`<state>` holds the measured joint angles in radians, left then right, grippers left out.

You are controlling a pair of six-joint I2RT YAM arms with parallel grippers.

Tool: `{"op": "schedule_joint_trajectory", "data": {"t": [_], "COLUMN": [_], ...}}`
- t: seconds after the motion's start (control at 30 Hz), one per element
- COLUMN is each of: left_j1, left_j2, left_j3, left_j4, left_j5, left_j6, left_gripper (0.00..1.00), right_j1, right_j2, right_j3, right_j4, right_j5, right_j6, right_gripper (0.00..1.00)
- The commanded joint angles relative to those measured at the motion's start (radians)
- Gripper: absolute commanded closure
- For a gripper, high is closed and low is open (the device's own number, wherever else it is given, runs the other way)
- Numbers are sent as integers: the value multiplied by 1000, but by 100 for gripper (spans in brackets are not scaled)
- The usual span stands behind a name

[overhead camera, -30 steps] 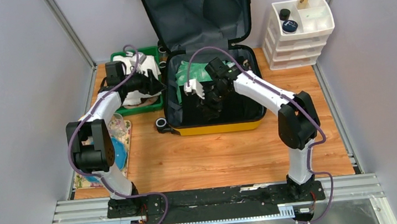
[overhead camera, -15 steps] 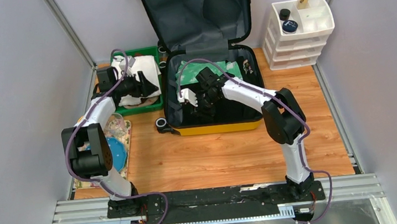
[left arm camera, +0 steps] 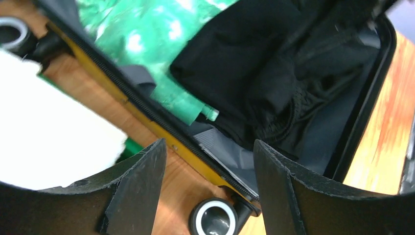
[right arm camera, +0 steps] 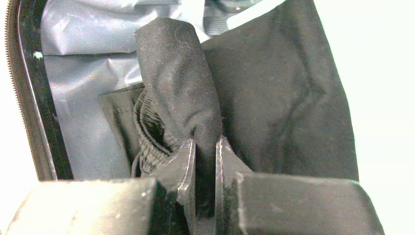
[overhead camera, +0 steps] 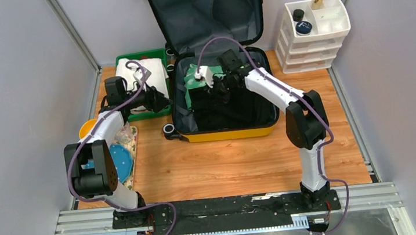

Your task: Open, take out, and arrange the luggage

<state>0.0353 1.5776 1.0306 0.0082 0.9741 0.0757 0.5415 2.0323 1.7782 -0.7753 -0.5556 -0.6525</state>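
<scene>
One fold of black garment (right arm camera: pixel 186 83) is clamped in the right gripper (right arm camera: pixel 205 142) for lifting from the luggage (overhead camera: pixel 228 134); the left gripper (left arm camera: pixel 209 147) hovers spread, empty.

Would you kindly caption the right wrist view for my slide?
Right gripper pinching a fold of the black garment inside the suitcase.

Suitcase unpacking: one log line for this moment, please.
suitcase: lid open | right claw: shut on black garment inside suitcase | left claw: open, empty, beside suitcase
</scene>
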Motion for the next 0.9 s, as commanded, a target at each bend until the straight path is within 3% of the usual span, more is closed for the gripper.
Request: {"op": "schedule_joint_trajectory", "data": {"t": [0.0, 0.2, 0.5, 0.77, 0.87], "left_j1": [-58, -169, -281, -308, -310], "left_j2": [-77, -76, 24, 153, 186], "left_j3": [-29, -30, -26, -35, -14], "left_j4": [36, 22, 119, 406, 490], "left_j5": [118, 147, 103, -37, 14], "left_j6": [278, 459, 495, 235, 162], "left_gripper": [25, 17, 13, 13, 21], "right_j1": [-40, -49, -51, -49, -51], "right_j2": [-73, -81, -104, -130, -132], "right_j3": [43, 41, 21, 0, -2], "right_j4": [45, 47, 50, 53, 53], "right_j5": [-58, -104, -141, -170, -168], "right_j6": [47, 45, 39, 19, 25], "right_gripper": [100, 100, 100, 100, 100]}}
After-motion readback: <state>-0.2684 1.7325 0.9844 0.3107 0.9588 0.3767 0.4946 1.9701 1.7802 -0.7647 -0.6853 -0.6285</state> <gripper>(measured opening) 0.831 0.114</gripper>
